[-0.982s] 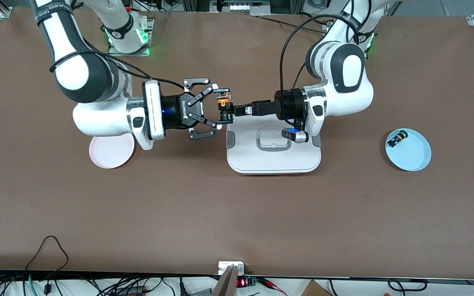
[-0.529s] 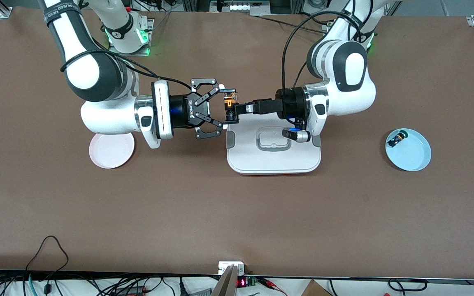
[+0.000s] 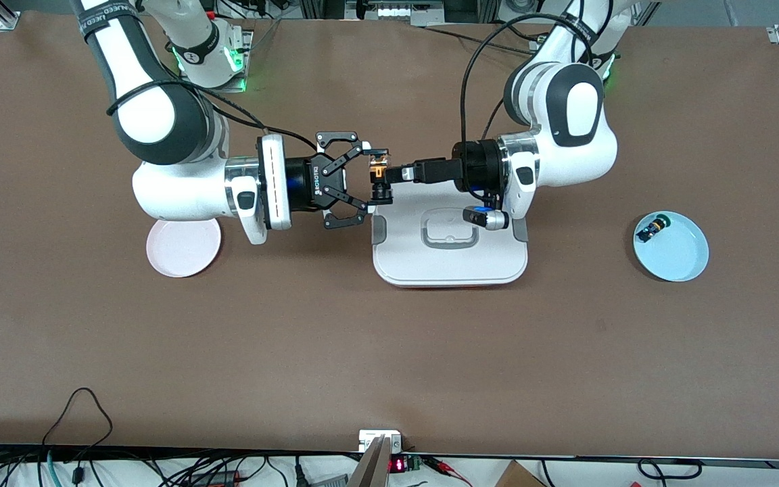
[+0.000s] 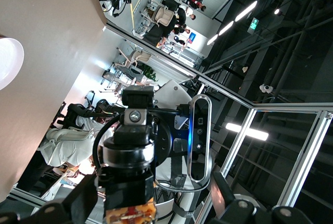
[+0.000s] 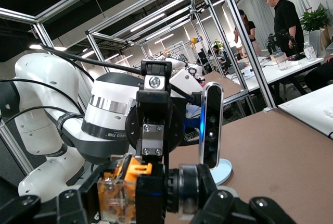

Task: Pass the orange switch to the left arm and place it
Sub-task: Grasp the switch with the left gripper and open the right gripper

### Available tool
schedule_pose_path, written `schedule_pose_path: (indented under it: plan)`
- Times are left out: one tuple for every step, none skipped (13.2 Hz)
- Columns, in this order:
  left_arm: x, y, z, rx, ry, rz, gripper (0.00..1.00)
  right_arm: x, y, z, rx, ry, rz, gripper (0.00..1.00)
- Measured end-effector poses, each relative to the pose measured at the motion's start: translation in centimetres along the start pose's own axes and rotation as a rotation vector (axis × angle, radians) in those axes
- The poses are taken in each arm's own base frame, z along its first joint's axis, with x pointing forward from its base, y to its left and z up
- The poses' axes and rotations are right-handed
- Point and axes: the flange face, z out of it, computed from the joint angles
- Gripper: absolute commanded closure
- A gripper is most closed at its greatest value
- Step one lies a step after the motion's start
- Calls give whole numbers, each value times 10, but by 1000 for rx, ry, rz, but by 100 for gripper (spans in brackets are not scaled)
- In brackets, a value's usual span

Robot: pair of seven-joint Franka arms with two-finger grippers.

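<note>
Your small orange-bodied switch with its dark cylindrical end (image 3: 379, 177) hangs in the air over the worktop beside the big white latched plastic box (image 3: 450, 244), long axis across both grippers. The right gripper is clamped on it; the left gripper brackets it (fingers apart, ready to take over).

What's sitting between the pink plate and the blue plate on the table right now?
In the front view, the white box lies between the pink plate and the blue plate; the table on either side of it is bare.
</note>
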Motion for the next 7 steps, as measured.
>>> schedule_pose_path:
  plan:
    - [0,-2,-1,3,2,-3,45,1,0,0,-4,1,1,59]
    - [1,-5,-1,6,3,-7,59,3,0,-1,-8,2,1,58]
    - [1,-8,-2,10,4,-10,72,5,-1,-2,-11,3,1,58]
    - [1,-11,-2,13,5,-14,81,6,-1,-2,-13,3,-1,58]
    - [1,-11,-2,13,5,-15,87,7,-1,-3,-14,0,-2,58]
    - [1,-11,-2,13,4,-15,96,7,-1,-3,-14,0,-2,58]
    - [1,-11,-2,13,5,-15,100,7,-1,-3,-14,0,-3,58]
